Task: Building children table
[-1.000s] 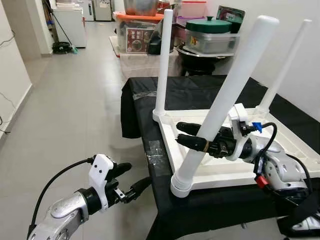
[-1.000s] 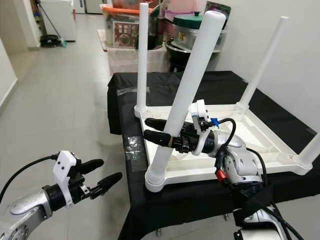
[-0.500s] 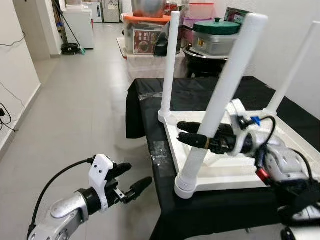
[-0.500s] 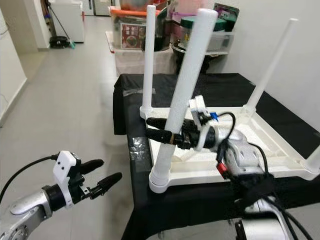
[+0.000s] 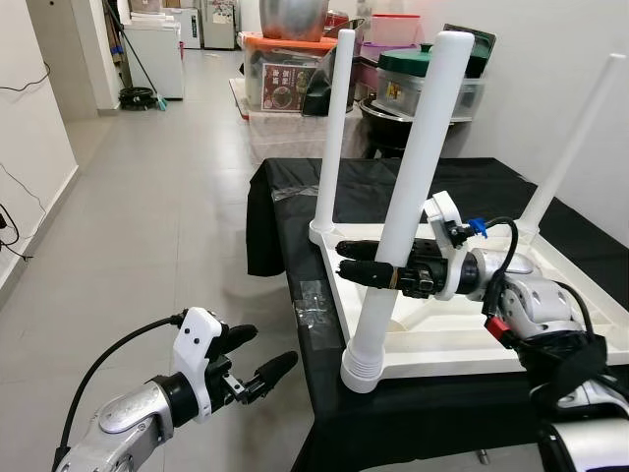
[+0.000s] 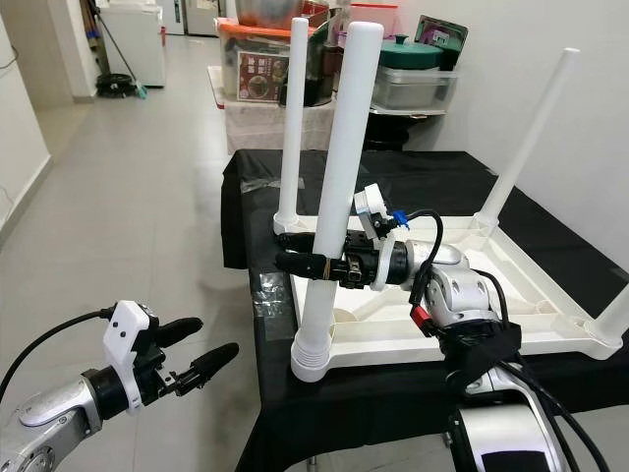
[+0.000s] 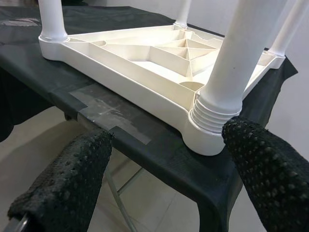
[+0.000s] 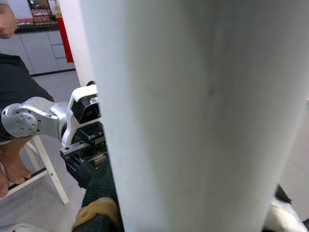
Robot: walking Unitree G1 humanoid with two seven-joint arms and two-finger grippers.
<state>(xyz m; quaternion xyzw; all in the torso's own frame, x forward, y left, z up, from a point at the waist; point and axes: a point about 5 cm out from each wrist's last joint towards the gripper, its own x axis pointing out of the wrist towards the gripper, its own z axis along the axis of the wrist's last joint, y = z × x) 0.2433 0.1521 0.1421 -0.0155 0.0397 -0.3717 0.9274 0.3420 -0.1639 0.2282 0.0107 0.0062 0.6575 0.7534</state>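
Note:
A white children's table (image 5: 462, 339) lies upside down on a black-draped table (image 5: 295, 187), its legs pointing up. The near left leg (image 5: 413, 187) stands in its corner socket (image 7: 215, 116), leaning slightly right. My right gripper (image 5: 341, 259) is shut on this leg at about a third of its height, one black finger on each side. In the right wrist view the leg (image 8: 193, 116) is very close. My left gripper (image 5: 270, 346) hangs open over the floor, low and left of the table's corner, holding nothing; its fingers (image 7: 63, 188) frame the leg's base.
Two more legs (image 5: 334, 128) (image 5: 575, 138) rise at the far corners, and another (image 6: 614, 320) at the near right. Storage boxes and pots (image 5: 423, 74) stand behind the table. Tiled floor (image 5: 147, 197) stretches to the left. A person on a white stool (image 8: 14, 159) sits beyond my left arm.
The near left leg has swung from a strong rightward lean to nearly upright, with my right gripper still on it. The head camera has shifted; the left gripper has barely moved.

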